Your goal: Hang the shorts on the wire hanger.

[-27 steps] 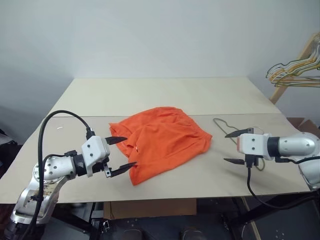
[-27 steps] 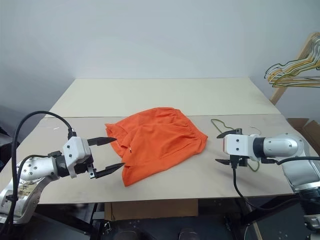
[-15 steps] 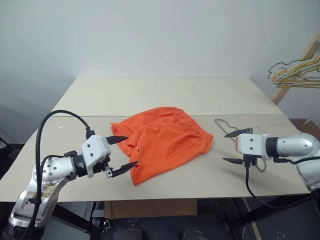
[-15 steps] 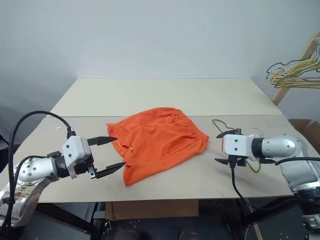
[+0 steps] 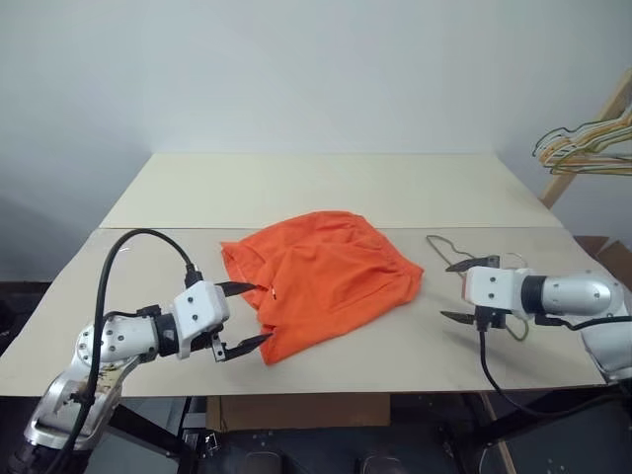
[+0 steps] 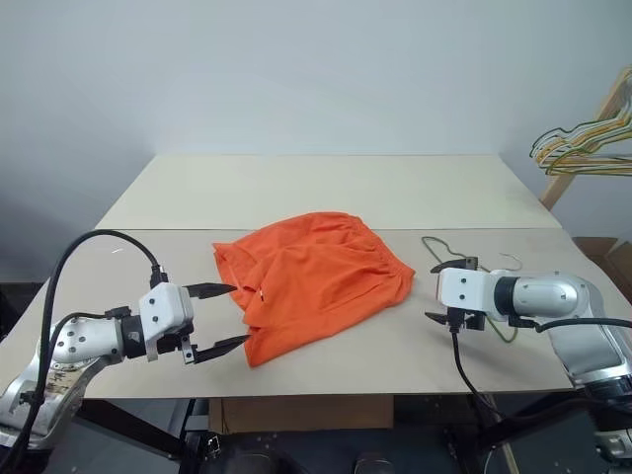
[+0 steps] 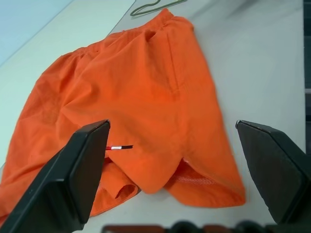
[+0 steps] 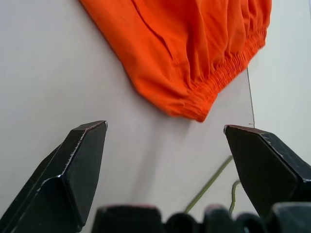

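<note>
While both tools sit spread and empty, left tool point(image 5: 242, 316) at the shorts point(image 5: 321, 281) hem mid-bench point(image 5: 326, 188), right tool point(image 5: 457, 291) beside the wire hanger point(image 5: 449, 247), we risk pinching 2 fabric layers or skidding the thin wire.

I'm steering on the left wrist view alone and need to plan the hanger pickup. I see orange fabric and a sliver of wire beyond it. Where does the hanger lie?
Observer: The wire hanger lies flat on the table, just right of the shorts, with the right arm hanging over most of it.
Operator: Is the right tool free to take it?
Observer: Yes, the right tool is open and empty, pointing toward the shorts' waistband end.
Operator: Any other hangers about?
Observer: A bunch of coloured hangers hangs on a wooden frame beyond the table's right edge.
</note>
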### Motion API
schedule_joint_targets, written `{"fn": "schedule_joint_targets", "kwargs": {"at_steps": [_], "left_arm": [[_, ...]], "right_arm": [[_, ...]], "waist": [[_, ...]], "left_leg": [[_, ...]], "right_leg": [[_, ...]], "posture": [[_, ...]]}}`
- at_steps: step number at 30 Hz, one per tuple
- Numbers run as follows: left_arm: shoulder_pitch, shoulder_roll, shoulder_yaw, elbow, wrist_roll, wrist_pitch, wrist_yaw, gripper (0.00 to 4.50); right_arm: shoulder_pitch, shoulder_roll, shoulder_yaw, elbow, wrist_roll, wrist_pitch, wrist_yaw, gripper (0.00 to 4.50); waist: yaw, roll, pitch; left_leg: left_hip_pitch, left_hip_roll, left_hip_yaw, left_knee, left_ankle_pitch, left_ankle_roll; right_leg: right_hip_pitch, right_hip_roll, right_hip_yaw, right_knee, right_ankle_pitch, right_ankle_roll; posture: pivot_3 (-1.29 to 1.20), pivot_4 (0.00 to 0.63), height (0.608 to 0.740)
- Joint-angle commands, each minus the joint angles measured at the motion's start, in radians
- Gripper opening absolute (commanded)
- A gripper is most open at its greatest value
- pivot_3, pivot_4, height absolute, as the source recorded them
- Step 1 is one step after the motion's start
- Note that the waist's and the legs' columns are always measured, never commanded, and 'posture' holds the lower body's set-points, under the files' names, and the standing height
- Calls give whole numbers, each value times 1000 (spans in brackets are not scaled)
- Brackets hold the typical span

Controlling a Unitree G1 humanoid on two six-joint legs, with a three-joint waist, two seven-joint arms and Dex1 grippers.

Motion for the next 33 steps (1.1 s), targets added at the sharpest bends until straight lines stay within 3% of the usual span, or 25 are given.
{"fn": "schedule_joint_targets", "kwargs": {"at_steps": [1, 6, 10, 17, 28, 33], "left_arm": [[-28, 22, -52, 17, 20, -21, -47, 4500], [-99, 51, -133, 124, 18, -24, -170, 4500], [-159, 78, -199, 230, 97, -84, -228, 4500], [-227, 59, -287, 384, 222, -180, -240, 4500], [-240, -3, -312, 457, 244, -214, -239, 4500], [-227, 18, -318, 468, 279, -235, -242, 2940]], "right_arm": [[11, 0, -54, -69, -7, 35, -50, 4445], [46, 17, -58, -129, -20, 80, -104, 4445], [64, 28, -64, -166, -23, 108, -123, 4445], [83, 48, -54, -206, -36, 134, -151, 4445], [71, 68, -39, -196, -63, 133, -155, 4445], [54, 74, -35, -186, -67, 130, -148, 4500]], "waist": [[-10, 0, 0], [-31, 0, 0], [-46, 0, 0], [-71, 0, 0], [-68, 1, 0], [-70, 1, -1]], "left_leg": [[0, 0, 0, 0, 0, 0], [1, 0, 0, 0, 0, 0], [0, 0, 0, 0, 0, 0], [-1, 0, 0, 0, 0, 0], [0, -1, 0, 0, 0, 0], [0, 0, 0, 0, 0, 0]], "right_leg": [[0, 0, 0, 0, 0, 0], [0, 0, 0, 1, 0, 0], [0, 1, 0, 0, 0, 0], [0, 0, 0, 0, -1, 0], [0, 0, 0, 0, -1, 1], [0, 0, 0, 0, -1, 1]], "posture": [[-9, 0, 740], [-39, 0, 740], [-64, 0, 740], [-81, 0, 740], [-73, 0, 740], [-66, 0, 740]]}}
